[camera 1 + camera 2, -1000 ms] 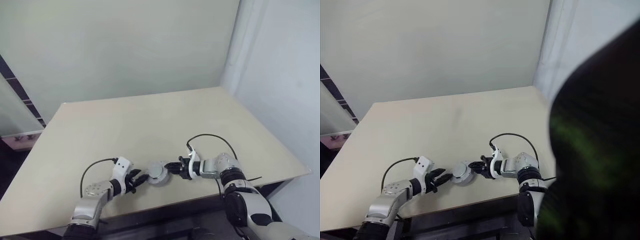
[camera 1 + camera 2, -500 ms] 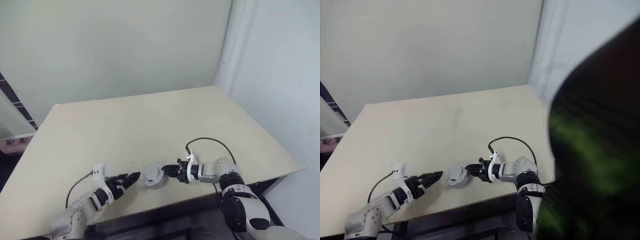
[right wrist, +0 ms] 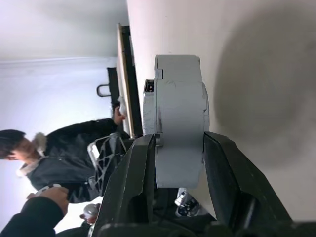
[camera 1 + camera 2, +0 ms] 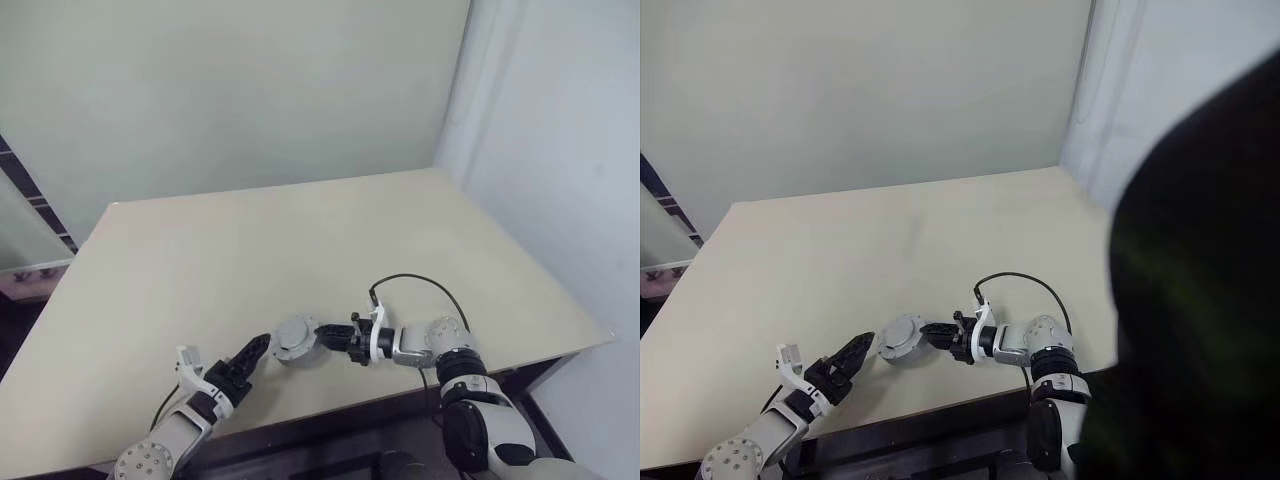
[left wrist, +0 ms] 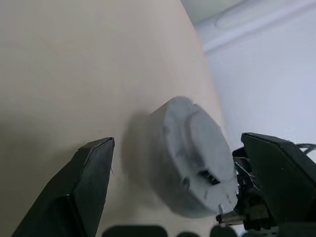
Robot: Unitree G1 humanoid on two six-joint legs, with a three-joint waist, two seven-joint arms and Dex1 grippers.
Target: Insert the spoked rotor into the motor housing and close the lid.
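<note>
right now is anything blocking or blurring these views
Right eye view: a dark out-of-focus mass covers its right side. Left wrist view: the grey motor unit looks soft, casting a shadow on the table. Right wrist view: its shadow falls on the tabletop.

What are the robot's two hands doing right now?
Left gripper: open, holding nothing.
Right gripper: shut on the closed motor housing, lifted off the table.

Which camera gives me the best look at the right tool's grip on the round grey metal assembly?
The right wrist view: the round grey metal assembly sits edge-on, clamped by the right tool. Head views show it small; the left wrist view shows its face.
</note>
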